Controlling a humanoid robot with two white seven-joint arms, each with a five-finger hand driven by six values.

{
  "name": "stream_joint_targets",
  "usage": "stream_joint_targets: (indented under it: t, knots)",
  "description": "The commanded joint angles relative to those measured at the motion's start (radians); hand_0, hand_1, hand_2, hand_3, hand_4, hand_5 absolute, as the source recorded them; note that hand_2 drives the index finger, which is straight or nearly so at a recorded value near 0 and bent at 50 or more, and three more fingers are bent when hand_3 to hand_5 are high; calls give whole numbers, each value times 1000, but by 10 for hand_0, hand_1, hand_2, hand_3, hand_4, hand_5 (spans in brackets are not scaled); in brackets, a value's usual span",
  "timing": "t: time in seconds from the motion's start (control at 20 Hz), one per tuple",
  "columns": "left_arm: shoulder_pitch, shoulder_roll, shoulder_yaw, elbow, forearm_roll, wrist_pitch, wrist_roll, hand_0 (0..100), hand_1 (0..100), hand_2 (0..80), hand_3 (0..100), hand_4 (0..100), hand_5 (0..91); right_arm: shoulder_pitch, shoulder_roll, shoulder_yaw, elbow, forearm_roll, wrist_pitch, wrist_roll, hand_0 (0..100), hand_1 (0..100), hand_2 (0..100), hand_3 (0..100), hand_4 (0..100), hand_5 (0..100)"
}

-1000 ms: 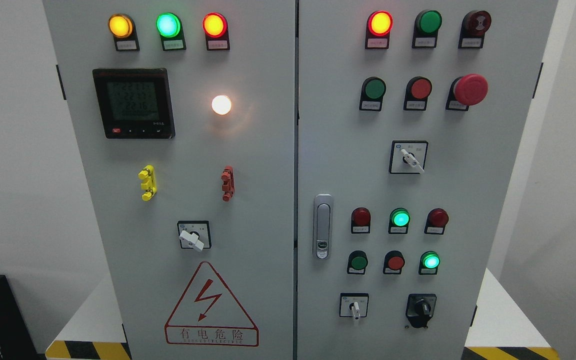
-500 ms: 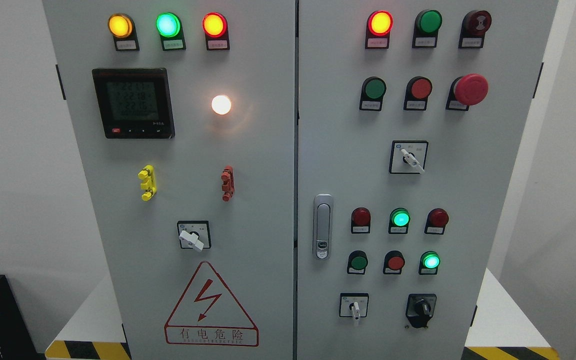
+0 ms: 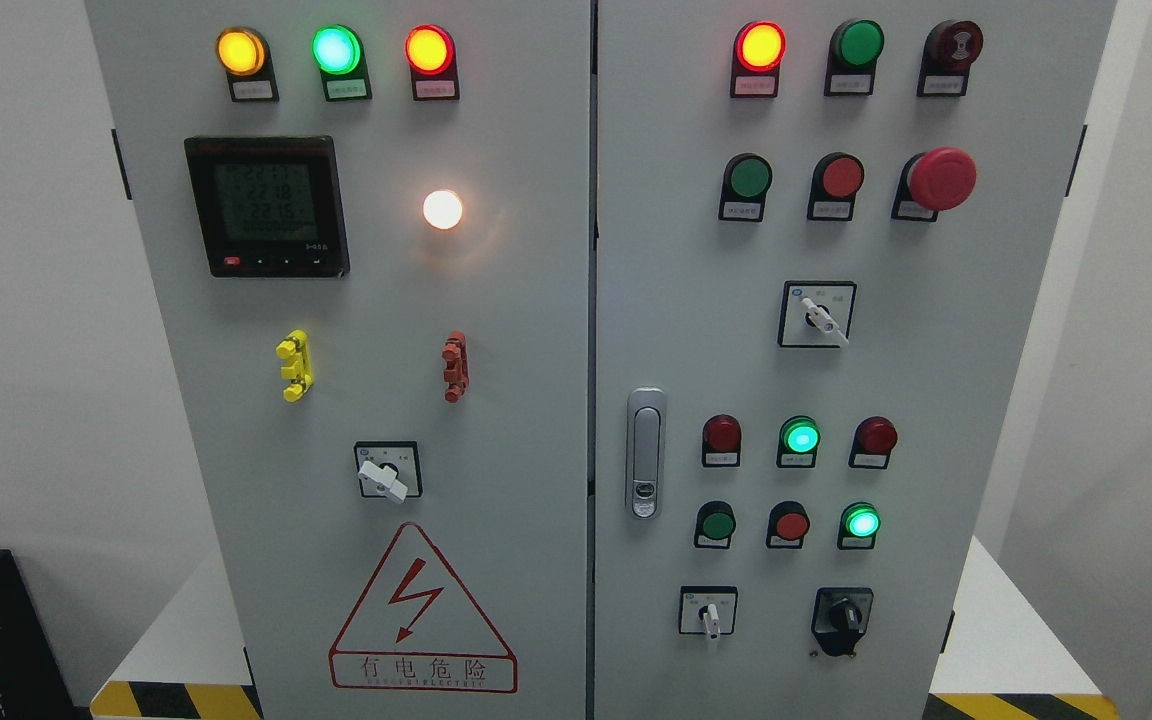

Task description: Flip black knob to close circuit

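The black knob [image 3: 843, 616] sits on a black plate at the lower right of the grey cabinet's right door [image 3: 836, 360]. Its handle points down and slightly to the left. A small white-handled selector switch [image 3: 708, 614] is to its left, with its handle pointing down. Neither of my hands shows anywhere in the head view.
Above the knob are rows of red and green lamps and buttons, a lit green lamp [image 3: 861, 523], another selector [image 3: 818, 315] and a red mushroom stop button [image 3: 941, 179]. A silver door latch [image 3: 645, 453] is at mid-height. The left door carries a meter [image 3: 267, 206], a selector [image 3: 387, 472] and a warning triangle [image 3: 422, 610].
Only the digits on the meter display have flickered. Nothing else has moved.
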Motion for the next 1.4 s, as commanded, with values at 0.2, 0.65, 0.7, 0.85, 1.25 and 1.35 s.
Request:
stream_joint_targets:
  t: [0.2, 0.65, 0.7, 0.85, 1.25, 1.35]
  knots:
    - [0, 0, -21, 21, -21, 1, 1, 120, 556, 0, 0, 0, 0, 23, 1, -36, -435, 223, 122, 74, 0, 167, 803, 979, 769, 778]
    - [0, 0, -21, 21, -21, 1, 3, 120, 556, 0, 0, 0, 0, 20, 1, -36, -572, 378, 274, 134, 0, 136, 803, 982, 776, 790]
    - [0, 0, -21, 21, -21, 1, 1, 120, 556, 0, 0, 0, 0, 20, 1, -36, -580, 383, 283, 140, 0, 119, 802, 984, 777, 790]
    - [0, 0, -21, 21, -20, -1, 3, 120, 556, 0, 0, 0, 0, 18, 1, -39, -610, 396, 328, 177, 0, 93, 801, 985, 777, 792]
    - [0, 0, -21, 21, -21, -1, 1, 120, 556, 0, 0, 0, 0, -49, 7, -43, -615, 430, 412, 228, 0, 76, 801, 986, 781, 796]
    - [0, 0, -21, 21, -21, 1, 1, 120, 556, 0, 0, 0, 0, -68, 9, -56, -612, 435, 418, 228, 0, 77, 802, 986, 782, 798]
